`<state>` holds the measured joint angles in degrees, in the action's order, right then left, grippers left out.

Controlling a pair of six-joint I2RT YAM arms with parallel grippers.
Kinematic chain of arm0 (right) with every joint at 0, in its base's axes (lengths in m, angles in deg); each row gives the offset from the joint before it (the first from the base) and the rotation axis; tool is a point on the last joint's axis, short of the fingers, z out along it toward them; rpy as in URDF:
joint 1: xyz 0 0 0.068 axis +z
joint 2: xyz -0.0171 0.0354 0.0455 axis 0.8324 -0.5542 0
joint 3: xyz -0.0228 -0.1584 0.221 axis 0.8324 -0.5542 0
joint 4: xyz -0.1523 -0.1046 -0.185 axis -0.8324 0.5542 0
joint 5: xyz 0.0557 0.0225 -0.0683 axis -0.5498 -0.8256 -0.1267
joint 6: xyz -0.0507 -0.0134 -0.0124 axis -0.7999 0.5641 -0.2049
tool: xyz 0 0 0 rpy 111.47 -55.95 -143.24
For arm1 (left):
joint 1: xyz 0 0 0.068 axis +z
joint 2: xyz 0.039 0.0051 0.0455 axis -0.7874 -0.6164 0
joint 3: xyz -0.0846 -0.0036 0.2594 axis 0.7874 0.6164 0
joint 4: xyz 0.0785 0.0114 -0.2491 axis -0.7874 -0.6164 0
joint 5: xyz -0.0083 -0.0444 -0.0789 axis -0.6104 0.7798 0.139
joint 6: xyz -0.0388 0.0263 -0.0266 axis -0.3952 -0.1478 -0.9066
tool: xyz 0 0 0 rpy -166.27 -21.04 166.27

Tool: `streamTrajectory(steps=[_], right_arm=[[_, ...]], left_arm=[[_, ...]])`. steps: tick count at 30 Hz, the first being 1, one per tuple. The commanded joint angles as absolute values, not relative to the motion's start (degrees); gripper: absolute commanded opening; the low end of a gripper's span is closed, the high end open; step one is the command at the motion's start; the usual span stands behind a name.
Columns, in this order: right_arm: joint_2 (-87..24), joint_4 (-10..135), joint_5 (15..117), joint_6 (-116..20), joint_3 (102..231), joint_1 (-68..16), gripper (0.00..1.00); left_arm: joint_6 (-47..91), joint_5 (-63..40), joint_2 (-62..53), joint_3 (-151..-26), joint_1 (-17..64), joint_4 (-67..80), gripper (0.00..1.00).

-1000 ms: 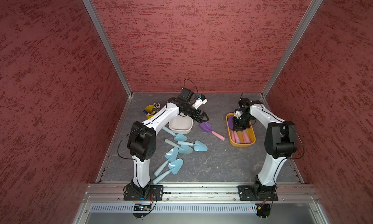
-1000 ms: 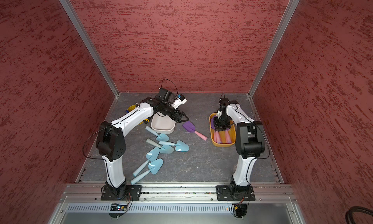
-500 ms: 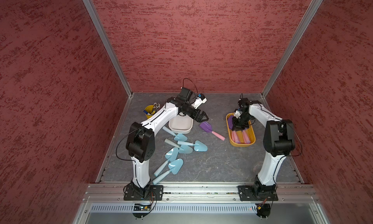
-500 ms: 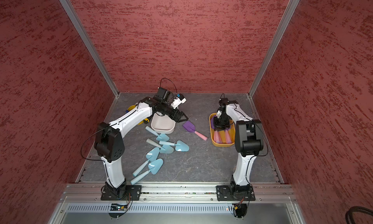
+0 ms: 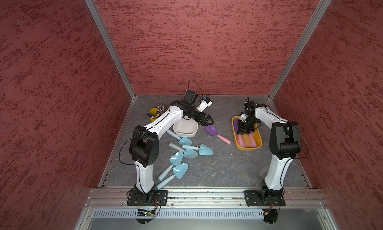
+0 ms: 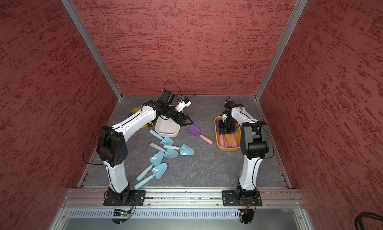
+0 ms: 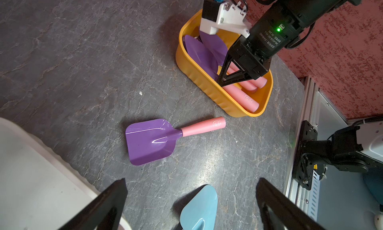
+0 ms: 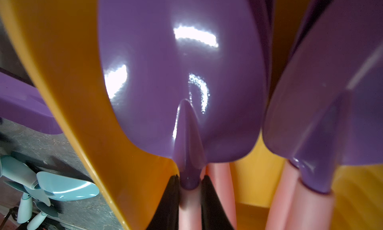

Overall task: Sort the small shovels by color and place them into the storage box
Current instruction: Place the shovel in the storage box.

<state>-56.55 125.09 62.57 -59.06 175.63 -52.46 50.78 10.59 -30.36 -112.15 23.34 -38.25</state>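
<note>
A purple-bladed, pink-handled shovel (image 5: 216,133) (image 6: 199,133) (image 7: 165,139) lies on the floor between the white box (image 5: 185,128) (image 6: 166,128) and the yellow storage box (image 5: 248,149) (image 6: 227,148) (image 7: 207,83). My left gripper (image 5: 209,121) (image 7: 191,180) hangs open above the floor beside the white box, holding nothing. Down inside the yellow box, my right gripper (image 5: 244,132) (image 8: 189,178) is shut on the neck of a purple shovel (image 8: 182,73), which lies among other purple ones. Several light blue shovels (image 5: 194,150) (image 6: 176,150) lie loose on the floor.
A yellow cup of pens (image 5: 154,114) stands at the back left. The white box looks empty. One blue blade (image 7: 199,208) lies just below my left fingers. Red walls enclose three sides, and an aluminium rail (image 5: 207,194) runs along the front.
The right arm's elbow has shifted slightly to the left. My right gripper has sunk slightly with its shovel; my left gripper and the loose shovels stay about where they were.
</note>
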Motion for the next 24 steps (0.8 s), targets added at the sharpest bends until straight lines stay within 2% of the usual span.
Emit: streamTrajectory(steps=[1, 17, 24], right_arm=[[-57.1, 123.9, 60.3, -58.6, 177.4, -52.4, 0.09], [-56.7, 124.2, 60.0, -58.8, 177.3, -52.4, 0.25], [-56.1, 124.4, 60.3, -58.8, 177.3, -52.5, 0.28]], left_arm=[[52.0, 10.3, -28.6, -111.6, 23.6, -37.5, 1.0], [52.1, 10.2, -28.3, -111.5, 23.6, -37.6, 1.0], [52.1, 10.2, -28.0, -111.4, 23.6, -37.5, 1.0]])
